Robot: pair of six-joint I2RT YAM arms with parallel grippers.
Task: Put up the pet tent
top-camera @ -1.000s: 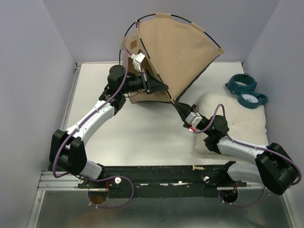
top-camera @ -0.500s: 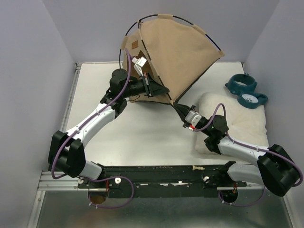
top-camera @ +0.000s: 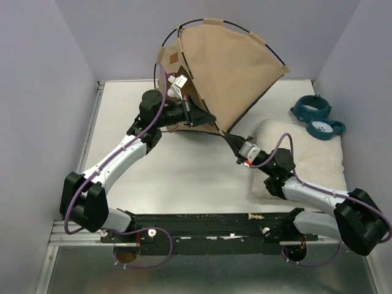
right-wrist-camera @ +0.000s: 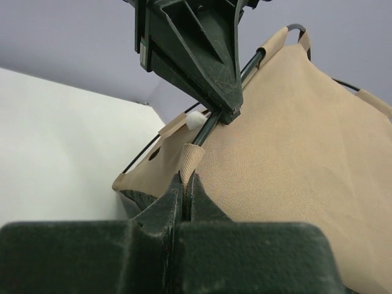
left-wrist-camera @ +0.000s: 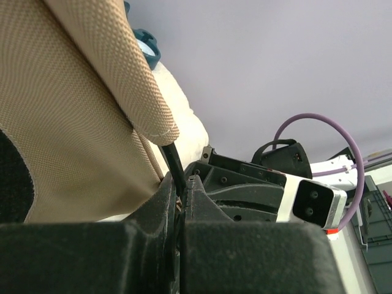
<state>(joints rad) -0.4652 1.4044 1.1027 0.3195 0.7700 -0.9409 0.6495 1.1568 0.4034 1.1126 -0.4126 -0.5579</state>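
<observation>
The pet tent leans half raised at the back of the table, tan fabric up, with a thin black pole arching over its top edge. My left gripper is at the tent's lower front corner. In the left wrist view it is shut on the black pole just below a tan sleeve end. My right gripper meets the same corner from the right. In the right wrist view it is shut on a tan fabric loop that the pole runs into.
A white fluffy cushion lies at the right under my right arm, with a teal bowl stand behind it. Purple walls close in the back and both sides. The two grippers sit almost touching at the tent corner.
My left gripper has barely moved, only sinking slightly at the tent's corner. The right gripper stayed about where it was. Both stayed shut.
</observation>
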